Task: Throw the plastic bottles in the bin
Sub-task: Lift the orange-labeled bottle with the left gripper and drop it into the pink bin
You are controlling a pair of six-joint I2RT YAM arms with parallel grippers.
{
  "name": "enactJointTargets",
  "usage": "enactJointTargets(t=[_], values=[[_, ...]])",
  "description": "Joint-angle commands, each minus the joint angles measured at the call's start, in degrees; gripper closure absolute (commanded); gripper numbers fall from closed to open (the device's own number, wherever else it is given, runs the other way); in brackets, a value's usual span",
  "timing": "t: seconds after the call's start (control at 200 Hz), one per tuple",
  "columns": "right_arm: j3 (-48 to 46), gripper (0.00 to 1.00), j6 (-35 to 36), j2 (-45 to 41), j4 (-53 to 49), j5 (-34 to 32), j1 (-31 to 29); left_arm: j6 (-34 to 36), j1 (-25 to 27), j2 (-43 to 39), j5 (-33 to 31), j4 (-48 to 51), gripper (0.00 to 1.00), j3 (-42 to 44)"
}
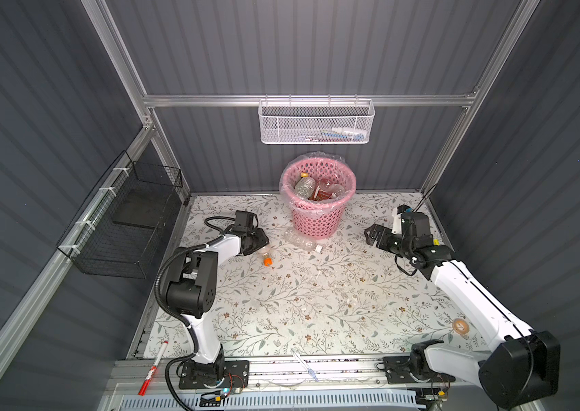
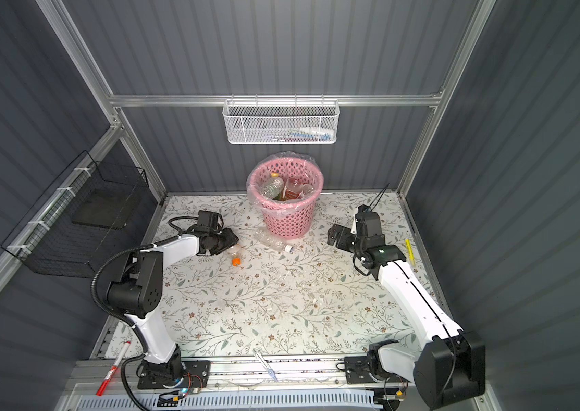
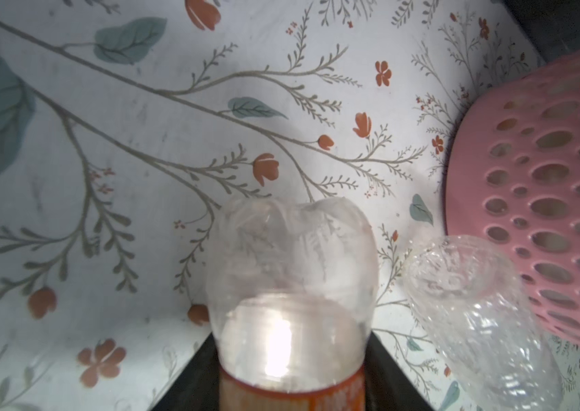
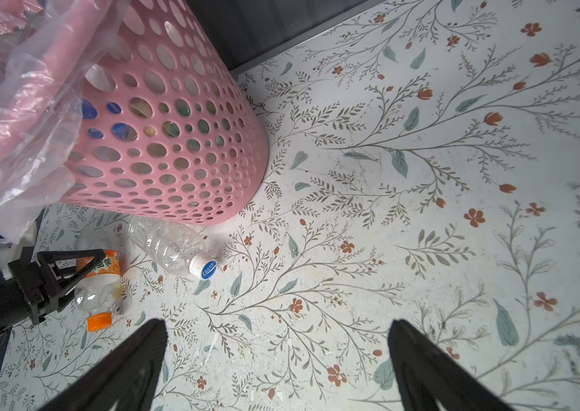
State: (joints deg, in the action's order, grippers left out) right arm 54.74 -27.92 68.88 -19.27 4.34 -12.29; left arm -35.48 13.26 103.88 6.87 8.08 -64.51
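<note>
A clear bottle with an orange label and orange cap (image 1: 266, 256) (image 2: 235, 254) (image 4: 98, 284) lies low over the flowered table, left of the bin. My left gripper (image 1: 261, 247) (image 2: 228, 245) (image 3: 292, 373) (image 4: 67, 270) is shut on its labelled middle. A second clear bottle with a white and blue cap (image 1: 301, 241) (image 2: 274, 242) (image 3: 477, 313) (image 4: 171, 245) lies against the foot of the pink perforated bin (image 1: 317, 220) (image 2: 288, 222) (image 3: 548, 178) (image 4: 160, 142). Several bottles (image 1: 305, 186) sit inside the bin. My right gripper (image 1: 370, 235) (image 2: 333, 235) (image 4: 277, 338) stands open and empty, right of the bin.
A white mesh basket (image 1: 317, 122) hangs on the back wall and a black wire basket (image 1: 121, 227) on the left wall. A red-and-white marker (image 1: 155, 366) lies at the front left. A yellow highlighter (image 2: 409, 251) lies by the right wall.
</note>
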Motion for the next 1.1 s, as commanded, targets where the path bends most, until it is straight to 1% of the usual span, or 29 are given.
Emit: enactJointTargets(t=[0.0, 0.105, 0.2, 0.38, 0.51, 0.615, 0.69, 0.71, 0.72, 0.76, 0.795, 0.815, 0.84, 0.891, 0.916, 0.936, 0.946, 0.976, 1.001, 1.011, 1.061, 1.096], values=[[-0.16, 0.01, -0.35, 0.38, 0.54, 0.05, 0.28, 2.0, -0.34, -6.65, 0.2, -0.73, 0.46, 2.26], [-0.25, 0.01, -0.24, 0.22, 0.14, -0.1, 0.25, 3.64, -0.42, -13.24, -0.3, -1.93, 0.47, 4.8], [-0.26, 0.01, -0.01, 0.08, -0.33, -0.43, 0.25, 6.07, -0.42, -20.79, -0.54, -3.27, 0.47, 6.33], [-0.76, 0.01, 0.23, -0.93, -0.48, -0.98, 0.22, 12.99, -0.42, -36.74, -1.79, -8.25, 0.46, 7.69], [-1.65, 0.01, 0.21, -2.3, 0.28, -1.31, 0.23, 18.82, -0.37, -47.12, 1.91, -16.0, 0.46, 6.51], [-2.72, 0.01, -0.24, -3.93, 1.79, -1.56, 0.22, 22.07, -0.34, -48.88, 6.52, -22.06, 0.46, 0.7], [-3.36, 0.01, -0.93, -4.41, 3.16, -1.37, 0.2, 21.34, -0.34, -45.95, 10.99, -28.26, 0.46, -4.74], [-3.53, 0.01, -1.13, -4.46, 3.47, -1.21, 0.17, 20.43, -0.25, -44.03, 11.55, -29.82, 0.46, -6.36], [-3.57, 0.01, -1.25, -4.41, 3.69, -1.18, 0.17, 19.9, -0.25, -43.08, 13.09, -30.39, 0.46, -7.28], [-3.84, 0.01, -1.64, -4.42, 4.28, -0.85, 0.19, 18.05, 0.03, -38.62, 15.99, -32.31, 0.46, -11.45], [-3.93, 0.01, -2.11, -4.41, 4.7, -0.59, 0.09, 16.52, 1.02, -33.91, 17.38, -32.33, 0.46, -15.45], [-4.02, 0.01, -2.41, -4.43, 4.91, -0.5, 0.08, 16.19, 1.99, -30.97, 17.43, -31.31, 0.45, -19.3], [-4.1, 0.01, -2.63, -5.92, 5.17, -0.33, 0.0, 16.4, 3.44, -27.14, 17.54, -28.95, 0.45, -23.44], [-4.2, 0.01, -3.02, -6.17, 5.53, -0.14, -0.21, 18.59, 7.04, -19.12, 18.18, -22.41, 0.43, -32.26], [-4.2, 0.01, -3.19, -6.13, 5.71, -0.04, -0.42, 19.37, 8.63, -14.83, 17.0, -18.54, 0.38, -36.36], [-4.13, 0.01, -3.32, -6.05, 5.69, 0.13, -0.52, 19.66, 9.53, -11.52, 16.29, -14.46, 0.3, -39.94], [-4.12, 0.01, -3.36, -6.11, 5.68, 0.25, -0.64, 19.91, 9.93, -9.75, 16.14, -12.24, 0.27, -42.99], [-3.9, 0.01, -3.54, -5.91, 5.52, 0.49, -0.96, 20.49, 10.83, -4.88, 16.1, -5.77, 0.15, -50.16], [-3.79, 0.01, -3.54, -5.78, 5.26, 0.57, -1.25, 20.96, 11.38, -1.0, 15.12, -0.3, 0.04, -55.89], [-3.7, 0.01, -3.45, -5.71, 5.09, 0.58, -1.42, 21.11, 11.6, 0.55, 14.58, 1.91, 0.01, -58.2], [-3.22, 0.01, -3.15, -5.44, 4.12, 0.57, -2.05, 22.02, 12.02, 6.95, 13.86, 11.72, 0.0, -69.28], [-2.87, 0.01, -2.82, -5.36, 3.32, 0.45, -2.5, 22.24, 11.99, 9.49, 13.31, 15.62, 0.0, -74.12]])
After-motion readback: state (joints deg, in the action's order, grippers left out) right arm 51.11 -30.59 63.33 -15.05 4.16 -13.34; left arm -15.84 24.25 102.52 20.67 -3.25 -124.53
